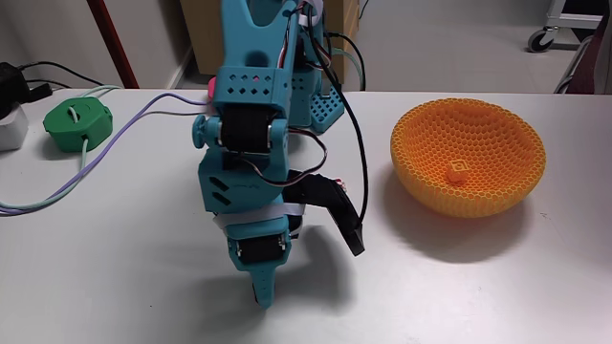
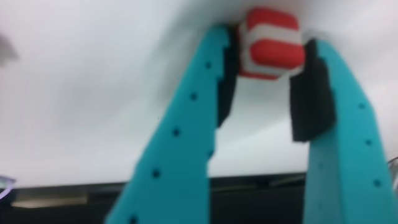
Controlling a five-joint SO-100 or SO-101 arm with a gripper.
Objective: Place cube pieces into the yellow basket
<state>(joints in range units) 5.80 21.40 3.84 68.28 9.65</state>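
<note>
In the wrist view my gripper (image 2: pixel 268 38) is shut on a red cube piece with a white middle stripe (image 2: pixel 271 45), which sits between the two teal fingertips against the white table. In the fixed view the teal gripper (image 1: pixel 263 287) points straight down at the table near the front, and the arm's body hides that cube. The yellow basket (image 1: pixel 497 119), a round honeycomb-mesh bowl, stands to the right of the arm. One orange-yellow cube piece (image 1: pixel 456 172) lies inside it.
A green hexagonal puck (image 1: pixel 78 122) with a cable sits at the far left, and a bit of a pink puck (image 1: pixel 208 88) shows behind the arm. Cables (image 1: pixel 57 196) trail across the left side. A white and black object (image 1: pixel 10 124) is at the left edge.
</note>
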